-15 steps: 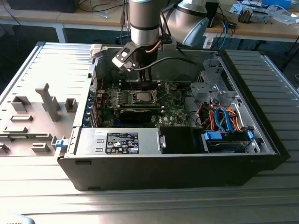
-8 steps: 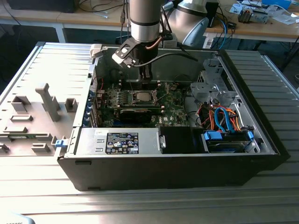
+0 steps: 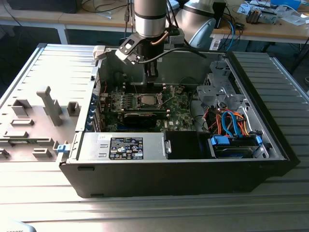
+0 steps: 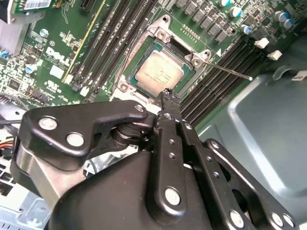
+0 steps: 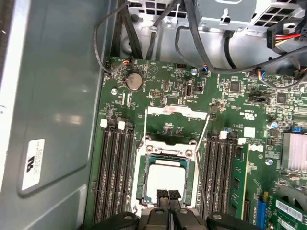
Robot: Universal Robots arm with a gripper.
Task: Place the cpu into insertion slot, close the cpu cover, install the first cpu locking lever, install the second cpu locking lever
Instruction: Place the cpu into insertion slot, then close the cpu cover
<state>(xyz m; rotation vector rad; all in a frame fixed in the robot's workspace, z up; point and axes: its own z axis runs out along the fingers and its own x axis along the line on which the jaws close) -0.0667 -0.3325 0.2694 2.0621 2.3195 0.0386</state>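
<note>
Just ahead of the black metal claw (image 5: pixel 168 195), whose fingertips (image 5: pixel 163 195) are pressing together around nothing, the small square silvery-beige cpu (image 5: pixel 165 173) is lying flat inside the silver-rimmed insertion slot (image 5: pixel 168 149) on the green motherboard (image 5: pixel 163 96), almost under the tips.

The arm (image 3: pixel 149 17) is a brushed silver tube with a dark band near its lower end, above a copper-coloured ring (image 3: pixel 159 41). A light grey bracket (image 3: pixel 126 48) juts out just above the tool, and a thin black cable (image 3: pixel 188 48) loops away beside it. The gripper (image 4: pixel 169 94) is matte black, built of flat linkage bars joined by round silver pins (image 4: pixel 75 139). It tapers to narrow fingertips (image 5: pixel 163 195) with ribbed pads.
</note>
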